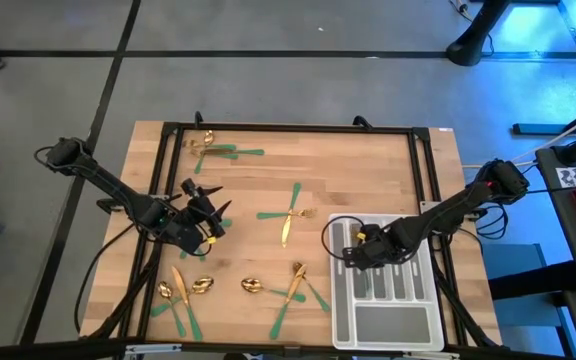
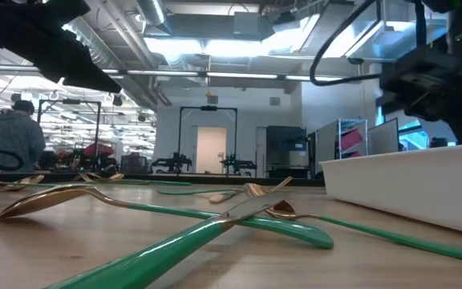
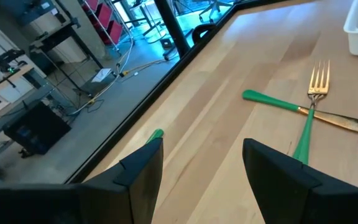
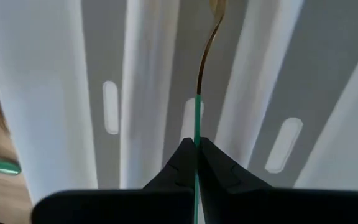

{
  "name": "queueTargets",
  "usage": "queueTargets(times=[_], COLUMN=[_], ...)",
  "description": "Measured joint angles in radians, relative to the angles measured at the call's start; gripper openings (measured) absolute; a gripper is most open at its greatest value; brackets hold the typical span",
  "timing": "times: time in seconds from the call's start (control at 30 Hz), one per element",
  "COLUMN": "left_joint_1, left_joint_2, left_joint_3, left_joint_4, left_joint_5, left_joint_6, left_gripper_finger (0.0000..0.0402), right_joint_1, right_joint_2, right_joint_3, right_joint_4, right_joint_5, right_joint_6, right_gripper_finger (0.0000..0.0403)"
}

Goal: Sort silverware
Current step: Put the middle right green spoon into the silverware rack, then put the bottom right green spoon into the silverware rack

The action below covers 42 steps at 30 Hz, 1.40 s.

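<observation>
The right gripper (image 4: pixel 196 155) is clenched on the green handle of a utensil (image 4: pixel 202 74), which hangs down over the narrow slots of the tray (image 1: pixel 340 320); its gold head runs out of the wrist view, so fork, spoon or knife cannot be told. In the high view this gripper (image 1: pixel 360 252) sits above the far left part of the tray, at the right near side of the table (image 1: pixel 368 170).

The left gripper (image 3: pixel 201 168) has its fingers (image 3: pixel 143 171) part open with nothing between them, hovering over the wood at the left side of the table. In the high view it (image 1: pixel 206 212) hangs just left of centre.

The rest of the silverware lies loose on the table in five groups, one partly hidden under the left gripper. At the far left is a cluster (image 1: pixel 216 150) of about three pieces, too tangled to count surely. In the middle, a fork (image 3: pixel 312 109) lies crossed over a knife (image 3: pixel 303 111), two pieces. At the near left are about three pieces (image 1: pixel 183 295), a spoon among them. At the near centre are three more (image 1: pixel 290 290), crossed over each other. Counting the held one, that is more than a dozen; the split into forks, spoons and knives cannot be read.
</observation>
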<state>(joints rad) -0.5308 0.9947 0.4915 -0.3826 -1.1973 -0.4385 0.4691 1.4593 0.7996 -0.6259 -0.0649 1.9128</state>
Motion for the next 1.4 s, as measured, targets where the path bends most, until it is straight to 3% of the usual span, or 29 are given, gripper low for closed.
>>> queueTargets(times=[0.37,0.8,1.07,1.23,1.4], left_joint_1=[0.0,0.0,0.0,0.0,0.003], left_joint_2=[0.0,0.0,0.0,0.0,0.001], left_joint_3=[0.0,0.0,0.001,0.001,0.001], left_joint_4=[0.001,0.01,0.107,0.216,0.34], left_joint_5=[0.0,0.0,0.002,0.022,0.14], left_joint_6=[0.0,0.0,0.082,0.176,0.279], left_gripper_finger=[0.0211,0.0211,0.0211,0.0211,0.0211], right_joint_1=[0.001,0.001,0.001,0.003,0.002], right_joint_2=[0.0,-0.009,-0.097,-0.103,-0.045], right_joint_3=[-0.015,-0.004,0.126,0.228,0.241], right_joint_4=[0.036,0.015,-0.159,-0.116,0.163], right_joint_5=[0.009,0.001,0.031,0.188,0.39], right_joint_6=[0.005,-0.068,-0.159,-0.409,-0.785], right_gripper_finger=[0.0008,0.0107,0.0148,0.0149,0.0149])
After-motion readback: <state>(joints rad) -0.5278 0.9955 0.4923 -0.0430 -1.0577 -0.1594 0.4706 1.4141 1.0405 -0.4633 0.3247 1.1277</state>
